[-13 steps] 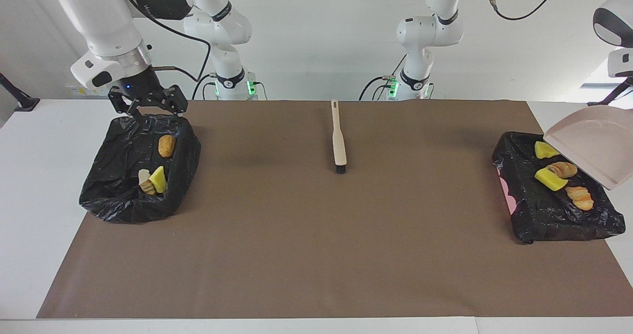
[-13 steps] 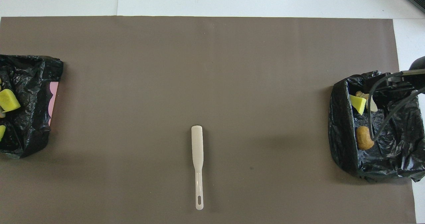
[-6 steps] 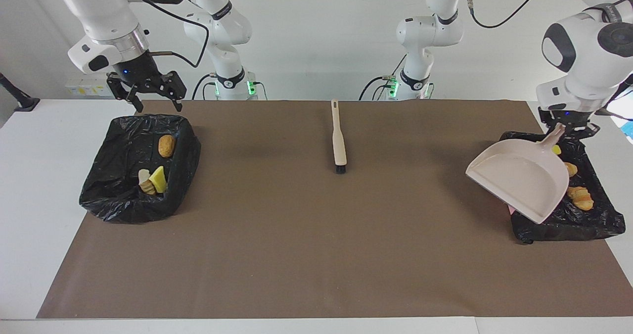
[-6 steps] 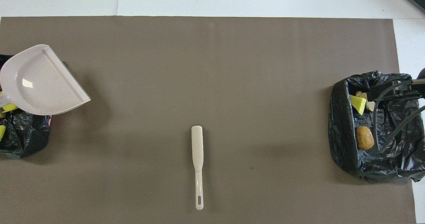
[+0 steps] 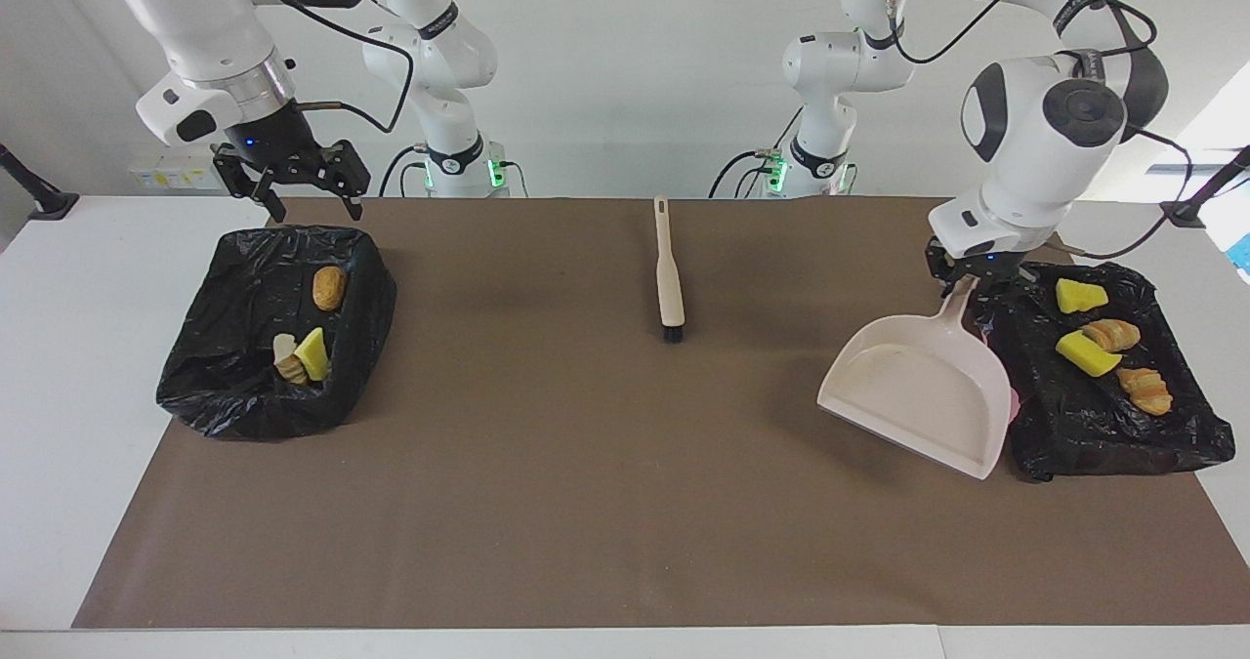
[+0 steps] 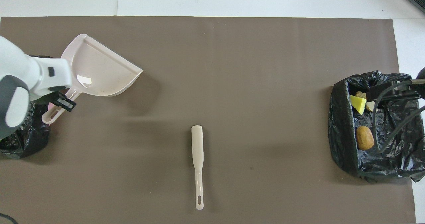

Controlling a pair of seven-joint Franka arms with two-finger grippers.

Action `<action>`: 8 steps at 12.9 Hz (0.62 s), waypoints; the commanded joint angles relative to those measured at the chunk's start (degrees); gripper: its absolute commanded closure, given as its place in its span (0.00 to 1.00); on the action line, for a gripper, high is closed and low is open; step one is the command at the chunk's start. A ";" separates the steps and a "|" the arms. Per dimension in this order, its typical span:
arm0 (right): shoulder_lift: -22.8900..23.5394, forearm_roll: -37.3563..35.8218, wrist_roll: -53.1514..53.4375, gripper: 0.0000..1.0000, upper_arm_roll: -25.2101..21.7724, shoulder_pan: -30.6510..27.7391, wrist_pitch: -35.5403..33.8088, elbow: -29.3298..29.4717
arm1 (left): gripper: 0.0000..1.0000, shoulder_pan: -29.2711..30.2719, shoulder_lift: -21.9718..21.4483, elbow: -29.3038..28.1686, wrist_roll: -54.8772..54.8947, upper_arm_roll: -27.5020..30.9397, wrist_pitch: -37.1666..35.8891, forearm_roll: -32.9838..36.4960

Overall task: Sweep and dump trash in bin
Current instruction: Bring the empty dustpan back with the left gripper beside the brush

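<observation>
My left gripper [image 5: 977, 283] [image 6: 63, 102] is shut on the handle of the empty beige dustpan [image 5: 918, 395] [image 6: 99, 71], held tilted low over the mat beside the black-lined bin [image 5: 1104, 434] at the left arm's end. In that bin lie trash pieces: yellow chunks [image 5: 1079, 296] and striped pieces [image 5: 1145, 390]. My right gripper [image 5: 293, 185] [image 6: 391, 89] hangs open over the other black-lined bin [image 5: 244, 395] [image 6: 342, 124], which holds a brown nugget [image 5: 329, 288] [image 6: 365, 137], a yellow chunk [image 5: 312, 354] [image 6: 358, 104] and a pale piece [image 5: 286, 361].
The beige brush [image 5: 669, 273] [image 6: 197, 164] lies on the brown mat [image 5: 586, 493] mid-table, handle toward the robots, bristles pointing away. In the overhead view the left arm covers most of the bin [image 6: 26, 141] at its end.
The left arm has swung the dustpan off the bin at its end, toward the table's middle and lower. The right gripper rose a little above its bin, then held still.
</observation>
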 commanded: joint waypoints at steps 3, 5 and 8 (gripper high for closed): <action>-1.07 0.90 -0.62 0.00 0.28 -0.34 0.04 -1.07 | 1.00 -0.58 8.66 4.67 -26.63 -10.94 7.59 -2.43; -1.07 0.90 -0.70 0.00 0.28 -0.25 0.04 -1.07 | 1.00 -1.11 12.70 8.17 -34.72 -14.47 7.78 -1.99; -1.07 0.90 -0.62 0.00 0.28 -0.34 0.12 -1.07 | 1.00 -4.88 18.34 14.42 -42.83 -15.18 8.66 -1.46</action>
